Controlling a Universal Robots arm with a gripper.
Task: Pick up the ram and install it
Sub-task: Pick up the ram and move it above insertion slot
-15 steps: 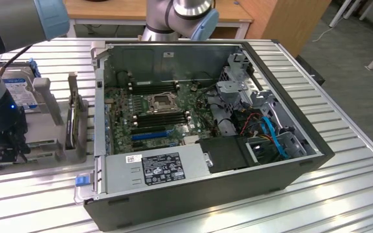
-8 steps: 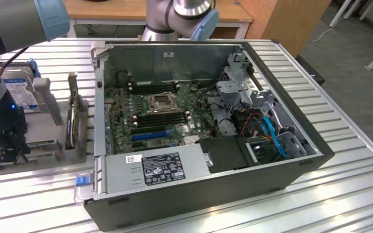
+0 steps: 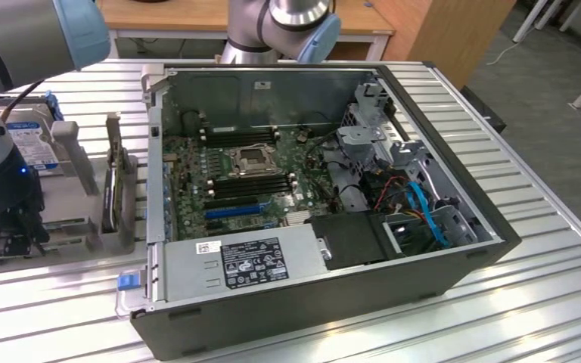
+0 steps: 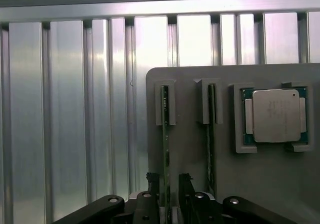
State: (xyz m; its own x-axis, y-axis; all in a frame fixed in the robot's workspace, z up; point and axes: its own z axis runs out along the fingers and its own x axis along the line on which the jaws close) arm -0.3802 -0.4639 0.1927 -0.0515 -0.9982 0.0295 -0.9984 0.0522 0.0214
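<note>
Pincer [image 4: 168, 181] slightly open, straddling the ram [image 4: 165, 134] standing edge-up in its grey holder [image 4: 187, 144]; nothing gripped.

i see the ram [image 4: 165, 134] standing on its long edge in a narrow slot of the grey holder [image 4: 189, 149], a thin green board seen edge-on, upright and straight; a second stick [image 4: 210, 129] stands parallel in the next slot, near it but not touching
</note>
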